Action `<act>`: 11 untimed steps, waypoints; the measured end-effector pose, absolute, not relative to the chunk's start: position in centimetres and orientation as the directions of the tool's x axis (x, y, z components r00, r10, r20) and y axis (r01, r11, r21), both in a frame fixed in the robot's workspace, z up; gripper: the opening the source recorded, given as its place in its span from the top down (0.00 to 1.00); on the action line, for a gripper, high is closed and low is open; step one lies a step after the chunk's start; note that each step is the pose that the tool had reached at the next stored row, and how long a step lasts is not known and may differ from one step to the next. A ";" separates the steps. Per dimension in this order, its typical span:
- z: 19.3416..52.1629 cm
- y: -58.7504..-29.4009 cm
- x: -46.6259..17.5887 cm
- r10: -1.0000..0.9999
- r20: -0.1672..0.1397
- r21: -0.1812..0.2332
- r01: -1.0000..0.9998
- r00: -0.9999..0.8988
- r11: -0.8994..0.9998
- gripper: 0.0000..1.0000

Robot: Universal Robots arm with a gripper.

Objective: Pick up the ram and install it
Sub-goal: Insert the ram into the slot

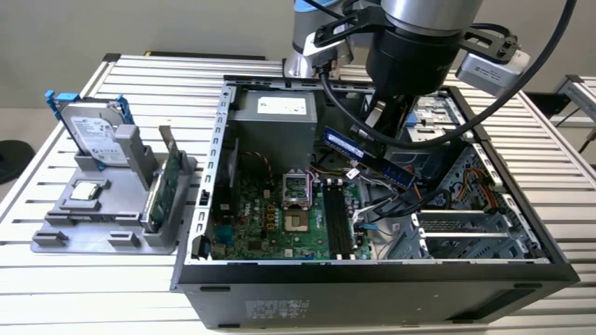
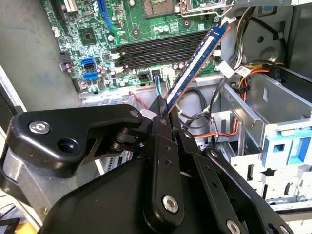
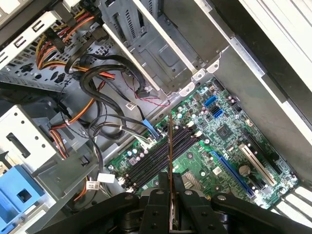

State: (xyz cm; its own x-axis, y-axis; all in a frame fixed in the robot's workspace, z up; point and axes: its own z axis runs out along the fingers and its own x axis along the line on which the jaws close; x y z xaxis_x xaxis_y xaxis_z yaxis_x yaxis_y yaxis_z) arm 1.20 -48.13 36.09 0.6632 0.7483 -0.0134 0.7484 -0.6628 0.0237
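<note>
In the exterior view we see what the wrist cameras miss: the whole open case [image 1: 373,293] lying on the slatted table [image 1: 84,307]. At the exterior view's left is a grey holder [image 1: 102,227], with the drive [image 1: 93,129] standing at its upper left and the card [image 1: 164,183] upright along its right side. There too the ram [image 1: 373,159] hangs near mid-frame under the arm. It is above the board [image 1: 270,223], a little to the exterior view's right of the slots [image 1: 337,223], and clear of them. Its long axis slants from upper left down to lower right in that picture, tilted rather than level.

The second wrist view gives us the grip itself. The gripper [image 2: 161,106] is clenched on the ram [image 2: 197,66] near its middle, its jaws closed onto the two flat faces with only the stick's thickness between them. Part of the stick reaches straight out from the fingertips toward the board [image 2: 141,24]. Its broad face is turned to this camera, and the contact edge shows as a bright strip along one side. Its far end sits over the ends of the slots [image 2: 156,51], near the socket [image 2: 158,6].

The first wrist view looks from the other side and shows the ram [image 3: 169,146] edge-on. It is a thin line running out from the closed gripper [image 3: 170,178] and crossing the slots [image 3: 156,158] at an angle. Beside the board [image 3: 224,146] we also see here the looped cables [image 3: 97,97] and the metal bays [image 3: 161,44] of the case
</note>
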 end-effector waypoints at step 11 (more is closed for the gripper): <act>36.1 -48.1 1.2 0.745 -0.013 0.024 0.745 0.667 -0.666 1.00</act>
State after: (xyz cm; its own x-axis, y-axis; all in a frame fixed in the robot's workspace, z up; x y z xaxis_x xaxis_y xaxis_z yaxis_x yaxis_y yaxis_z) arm 1.20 -48.13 36.09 0.6668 0.7451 -0.0134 0.7452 -0.6664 0.0236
